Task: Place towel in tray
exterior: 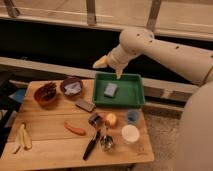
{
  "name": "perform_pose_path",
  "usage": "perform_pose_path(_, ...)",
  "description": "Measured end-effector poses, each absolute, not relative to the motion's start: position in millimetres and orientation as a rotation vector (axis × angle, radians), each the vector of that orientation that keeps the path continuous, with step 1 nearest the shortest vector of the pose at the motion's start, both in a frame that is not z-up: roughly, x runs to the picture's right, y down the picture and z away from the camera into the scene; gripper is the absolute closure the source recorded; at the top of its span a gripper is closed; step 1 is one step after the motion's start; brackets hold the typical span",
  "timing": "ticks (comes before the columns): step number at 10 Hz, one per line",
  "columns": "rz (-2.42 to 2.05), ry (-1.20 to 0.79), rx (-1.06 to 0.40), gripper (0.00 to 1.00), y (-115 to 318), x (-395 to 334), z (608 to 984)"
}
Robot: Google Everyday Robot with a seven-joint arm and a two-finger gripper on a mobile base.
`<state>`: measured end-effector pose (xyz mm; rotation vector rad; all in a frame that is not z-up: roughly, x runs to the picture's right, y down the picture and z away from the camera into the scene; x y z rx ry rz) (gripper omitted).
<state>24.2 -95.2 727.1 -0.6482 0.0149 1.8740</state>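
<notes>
A white crumpled towel (73,88) lies in a dark bowl (71,80) at the back of the wooden table. The green tray (131,96) stands to its right and holds a small grey-blue pad (110,89). My gripper (110,68) hangs above the tray's back left corner, to the upper right of the towel bowl. Its yellowish fingers (100,62) stand apart and hold nothing.
A brown bowl of dark fruit (46,93) stands left of the towel bowl. In front of the tray are a dark block (85,105), a carrot (75,129), an apple (111,119), a blue cup (132,116), a white cup (130,134), a black-handled utensil (91,145) and a banana (22,137).
</notes>
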Motion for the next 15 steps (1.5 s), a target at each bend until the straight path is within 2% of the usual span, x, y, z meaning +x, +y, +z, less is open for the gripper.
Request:
perform_pose_path(4, 1.864, -0.005, -0.651, 0.2, -91.6, 13.2, 736.6)
perform_pose_path(8, 1.756, -0.117, -0.641, 0.2, -114.1, -65.2, 747.7)
perform_pose_path(10, 1.734, -0.153, -0.681, 0.2, -124.1, -102.8, 757.1)
perform_pose_path(15, 1.729, -0.155, -0.697, 0.2, -127.0, -111.4, 760.3)
